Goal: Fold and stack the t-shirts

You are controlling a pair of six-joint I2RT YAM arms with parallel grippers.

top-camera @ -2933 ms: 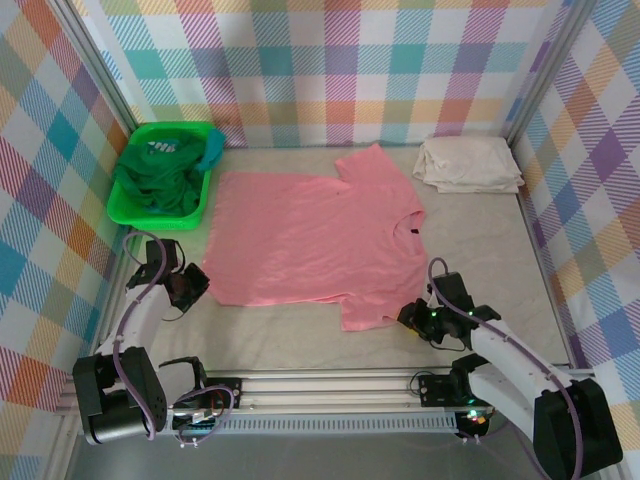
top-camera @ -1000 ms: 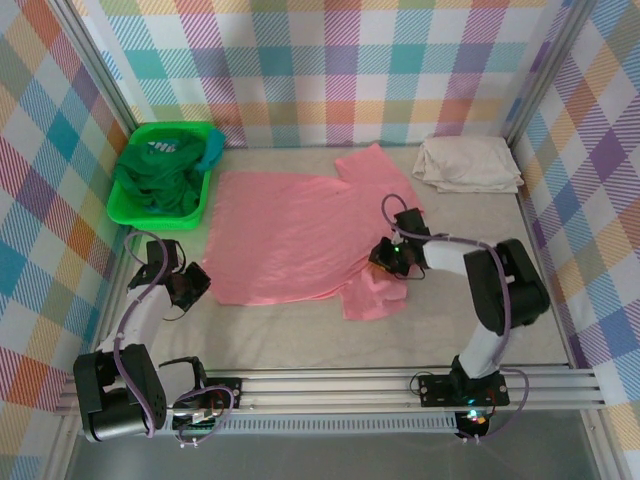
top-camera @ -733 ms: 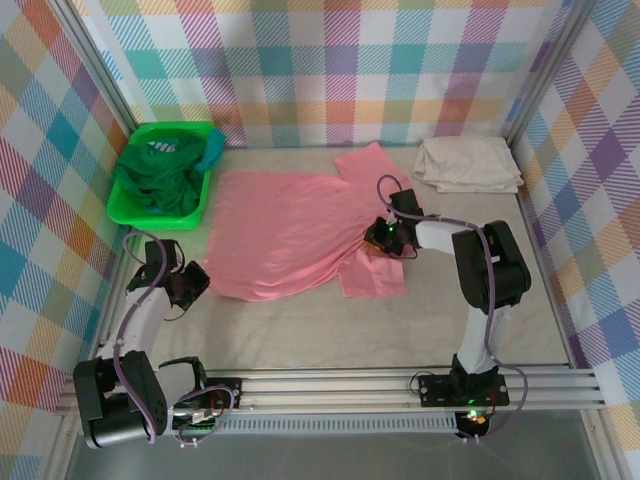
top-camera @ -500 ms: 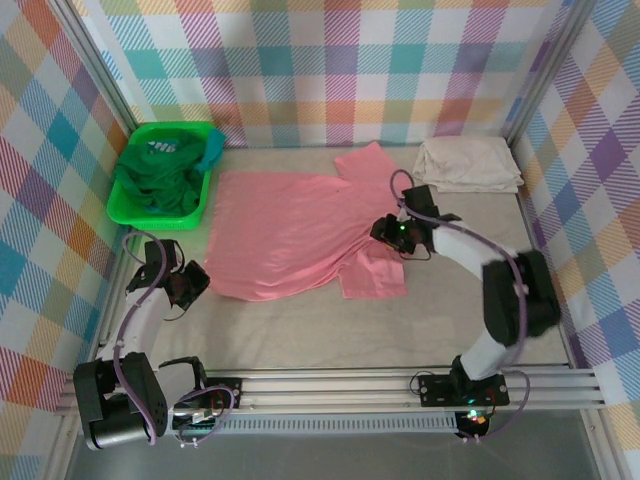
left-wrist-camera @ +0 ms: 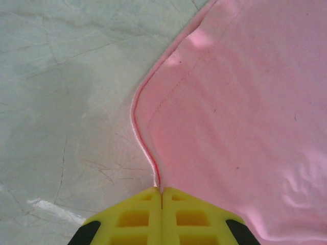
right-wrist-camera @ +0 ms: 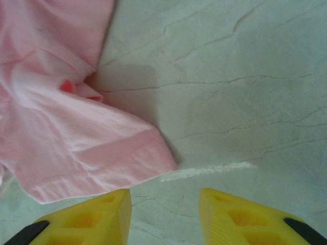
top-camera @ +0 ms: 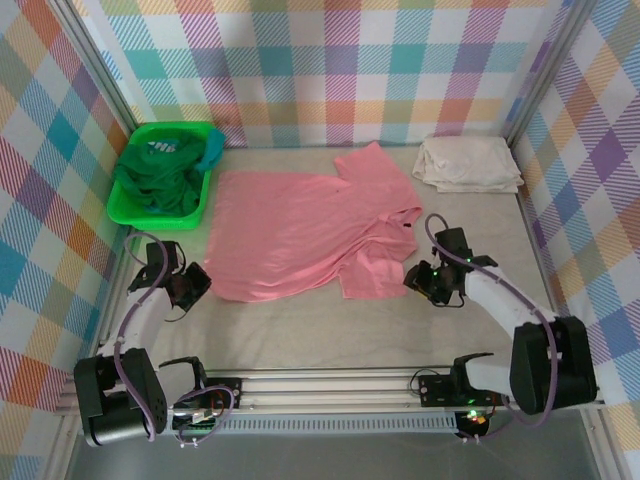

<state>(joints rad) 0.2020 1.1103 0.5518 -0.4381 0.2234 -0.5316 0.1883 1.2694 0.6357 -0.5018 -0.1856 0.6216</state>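
The salmon-pink t-shirt (top-camera: 290,235) lies spread on the table, its near right sleeve (top-camera: 372,275) bunched at the shoulder. My left gripper (top-camera: 192,283) sits at the shirt's near left corner. In the left wrist view its fingers (left-wrist-camera: 162,191) are shut, with the pink hem (left-wrist-camera: 148,148) running in between them. My right gripper (top-camera: 418,283) is moving just right of the bunched sleeve, open and holding nothing. Its jaws (right-wrist-camera: 164,209) stand apart over bare table beside the sleeve's corner (right-wrist-camera: 76,143). A cream-white t-shirt (top-camera: 468,163) lies folded at the back right.
A bright green bin (top-camera: 150,218) at the back left holds dark green (top-camera: 155,180) and teal (top-camera: 213,150) shirts. Checked walls close in the back and both sides. A metal rail (top-camera: 330,385) runs along the near edge. Bare table shows near the front.
My right gripper carried the near right sleeve inward, let it go, then drew back to the right and nearer. The left gripper has stayed put.
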